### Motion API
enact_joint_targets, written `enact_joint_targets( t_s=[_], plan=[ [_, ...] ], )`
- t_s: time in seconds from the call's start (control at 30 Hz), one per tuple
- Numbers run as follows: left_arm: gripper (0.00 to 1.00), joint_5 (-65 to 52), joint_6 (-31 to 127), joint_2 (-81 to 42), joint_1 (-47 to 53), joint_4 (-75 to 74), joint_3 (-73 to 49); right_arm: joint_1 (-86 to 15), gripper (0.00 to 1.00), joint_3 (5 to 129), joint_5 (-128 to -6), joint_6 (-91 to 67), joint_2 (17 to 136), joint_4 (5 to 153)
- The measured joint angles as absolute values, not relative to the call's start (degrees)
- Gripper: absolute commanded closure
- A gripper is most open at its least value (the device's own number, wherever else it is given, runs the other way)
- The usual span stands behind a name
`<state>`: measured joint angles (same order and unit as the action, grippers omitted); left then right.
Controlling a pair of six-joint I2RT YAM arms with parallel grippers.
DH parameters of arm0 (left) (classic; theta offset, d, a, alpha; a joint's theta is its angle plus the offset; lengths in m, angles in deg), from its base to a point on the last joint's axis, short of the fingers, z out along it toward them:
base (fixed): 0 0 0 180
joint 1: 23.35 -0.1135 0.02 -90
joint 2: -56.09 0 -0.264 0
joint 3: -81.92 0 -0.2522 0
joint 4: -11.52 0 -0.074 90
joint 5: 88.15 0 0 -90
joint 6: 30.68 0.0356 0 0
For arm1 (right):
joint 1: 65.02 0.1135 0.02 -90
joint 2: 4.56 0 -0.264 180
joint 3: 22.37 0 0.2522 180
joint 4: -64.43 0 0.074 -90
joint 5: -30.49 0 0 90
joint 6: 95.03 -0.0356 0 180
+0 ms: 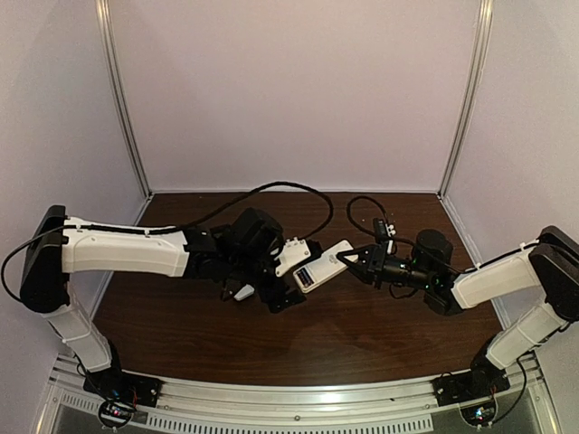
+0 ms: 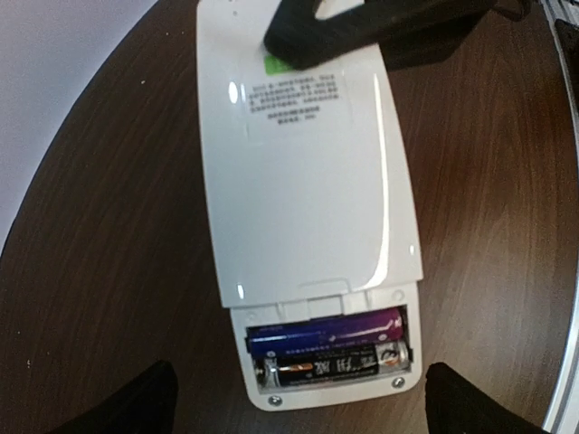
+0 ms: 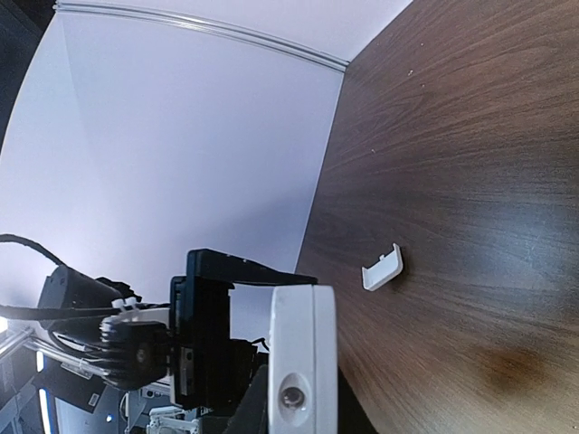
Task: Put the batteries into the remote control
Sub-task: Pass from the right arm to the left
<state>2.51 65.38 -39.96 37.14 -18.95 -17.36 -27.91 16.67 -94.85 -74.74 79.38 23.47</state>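
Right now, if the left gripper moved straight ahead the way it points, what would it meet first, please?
Probably the remote control: its open battery end, with the batteries seated, lies straight ahead of the left gripper, though depth is unclear.

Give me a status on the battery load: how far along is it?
Done: a purple-blue cylindrical battery and a darker battery beside it sit in the open bay of the flat white plastic remote control. In hand: the right tool is shut on the remote's other end; the left tool is open and empty. Left: the small white plastic cover lies apart on the dark wooden table.
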Motion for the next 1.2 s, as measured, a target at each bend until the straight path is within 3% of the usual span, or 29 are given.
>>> enact_joint_targets(
  t_s=[0.4,0.83,1.03,1.2],
  plan=[
    [0.04,-1.7,65.0,-41.3,37.1,-14.4,-13.3,-27.6,1.0,17.3,-94.8,-73.7,79.6,25.3],
    [0.33,-2.0,64.4,-46.3,37.1,-14.5,-8.6,-27.0,0.99,17.8,-94.8,-73.8,79.6,25.3],
    [0.49,-1.9,63.2,-46.7,37.1,-14.9,-7.8,-27.0,0.79,18.5,-94.0,-73.4,79.6,25.5],
    [0.57,-2.5,63.1,-46.7,37.0,-15.9,-8.1,-27.0,0.51,19.3,-94.3,-72.0,79.5,27.9]
  ],
)
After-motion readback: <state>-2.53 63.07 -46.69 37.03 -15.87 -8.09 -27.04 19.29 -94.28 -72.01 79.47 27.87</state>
